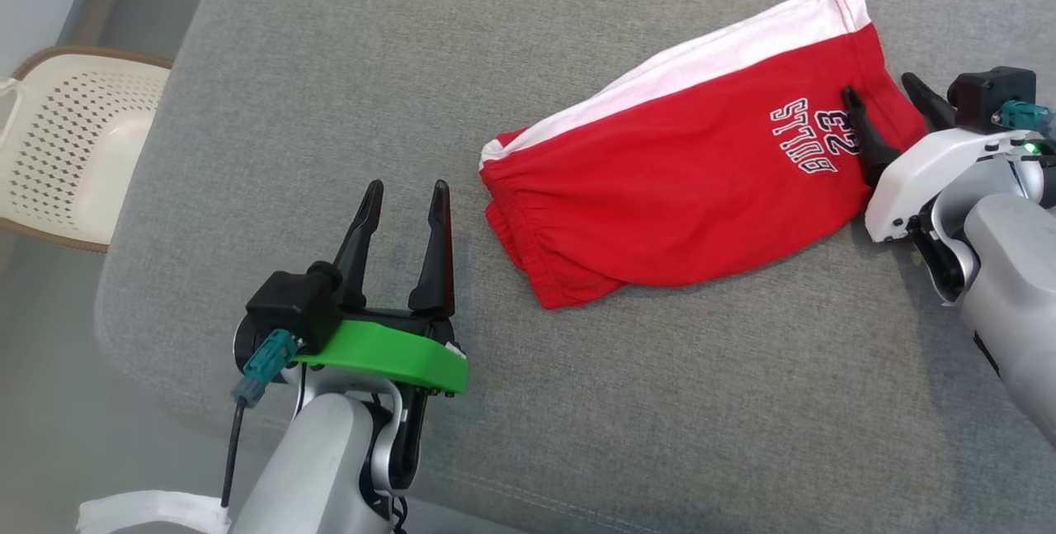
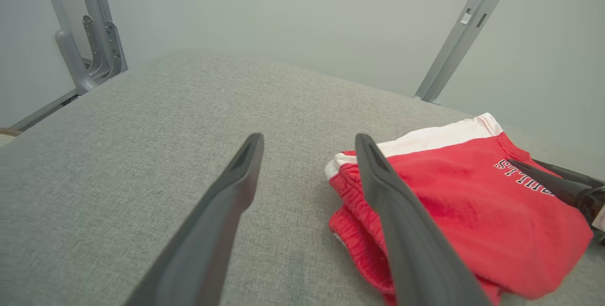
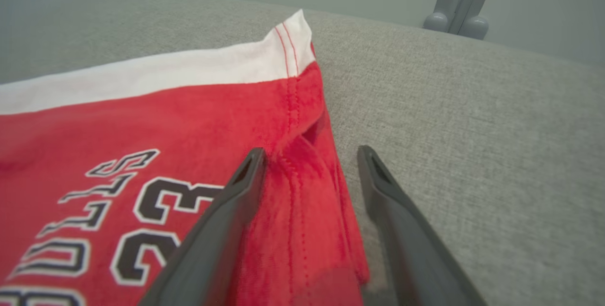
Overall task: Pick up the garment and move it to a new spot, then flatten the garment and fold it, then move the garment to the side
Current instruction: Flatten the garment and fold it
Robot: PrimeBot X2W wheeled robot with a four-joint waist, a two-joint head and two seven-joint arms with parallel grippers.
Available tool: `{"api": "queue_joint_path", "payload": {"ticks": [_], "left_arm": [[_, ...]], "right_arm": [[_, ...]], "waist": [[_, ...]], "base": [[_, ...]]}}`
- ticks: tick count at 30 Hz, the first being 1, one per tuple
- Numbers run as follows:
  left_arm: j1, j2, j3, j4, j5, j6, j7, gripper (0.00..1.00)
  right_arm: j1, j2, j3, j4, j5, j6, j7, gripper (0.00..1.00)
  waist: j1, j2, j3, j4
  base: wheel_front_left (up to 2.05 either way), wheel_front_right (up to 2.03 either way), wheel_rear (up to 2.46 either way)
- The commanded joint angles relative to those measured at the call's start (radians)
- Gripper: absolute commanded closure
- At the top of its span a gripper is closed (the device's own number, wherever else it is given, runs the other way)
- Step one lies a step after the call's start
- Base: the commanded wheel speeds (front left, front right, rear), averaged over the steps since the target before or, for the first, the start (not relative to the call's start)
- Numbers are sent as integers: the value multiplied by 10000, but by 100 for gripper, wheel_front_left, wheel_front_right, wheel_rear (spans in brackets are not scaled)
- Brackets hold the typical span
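The garment (image 1: 685, 179) lies folded on the grey cushion (image 1: 577, 402): red cloth, a white band along its far edge and a black "BULLS 23" print near its right end. My right gripper (image 1: 879, 86) stands open at that right end, one finger over the print and the other off the cloth. In the right wrist view the gripper (image 3: 310, 151) straddles the garment's (image 3: 165, 121) stitched red hem. My left gripper (image 1: 407, 186) is open and empty, just left of the garment's gathered end. The left wrist view has this gripper (image 2: 308, 138) beside the garment (image 2: 453, 187).
A cream perforated plastic basket (image 1: 74, 146) stands off the cushion's left edge. The cushion's rounded front-left corner (image 1: 124, 328) is close to my left arm. Grey metal frame posts (image 2: 90, 36) (image 2: 463, 27) rise behind the cushion. Bare cushion spreads left of and in front of the garment.
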Motion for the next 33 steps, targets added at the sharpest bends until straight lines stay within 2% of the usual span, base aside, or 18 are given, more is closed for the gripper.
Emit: {"api": "queue_joint_path", "payload": {"ticks": [1, 3, 4, 5, 6, 7, 13, 19, 24, 33], "left_arm": [[152, 33, 83, -43, 32, 78, 5, 0], [190, 30, 80, -9, 127, -16, 5, 0], [204, 32, 100, 5, 148, -23, 5, 0], [219, 32, 123, 19, 160, -37, 5, 0], [230, 32, 127, 44, 203, -56, 5, 0], [242, 32, 141, 62, 227, -67, 5, 0], [247, 32, 210, 123, 288, -134, 5, 0], [362, 33, 350, 283, 471, -216, 5, 0], [589, 36, 666, 493, 525, -279, 5, 0], [1204, 35, 1067, 843, 949, -490, 5, 0]], "right_arm": [[267, 129, 11, 176, -78, -16, -11, 0], [405, 338, 126, 356, 1, -7, 27, 0], [451, 427, 212, 424, 42, -6, 110, 4], [490, 502, 317, 481, 95, -6, 221, 54], [547, 572, 411, 497, 168, -4, 316, 92], [575, 602, 474, 507, 222, -4, 326, 100], [615, 481, 436, 667, 575, -20, 131, 100], [920, 568, -145, 387, 941, -20, 1, 100], [1775, 751, -1233, -427, 937, -18, -15, 100], [3906, 1401, -2883, -1610, 147, -17, -19, 100]], "waist": [[1, 0, -4, 109], [1, 0, -14, 149], [1, 0, -19, 156], [1, 0, -27, 155], [1, 0, -37, 149], [1, 0, -53, 134], [1, 0, -310, -114], [1, 0, -800, -549], [1, 0, -1394, -1108], [1, 0, -2455, -2036]], "base": [[0, 0, 0], [0, 0, 0], [0, 0, 0], [0, 0, 0], [0, 0, 0], [0, 0, 0], [0, 0, 0], [0, 0, 0], [0, 0, 0], [0, 0, 0]]}}
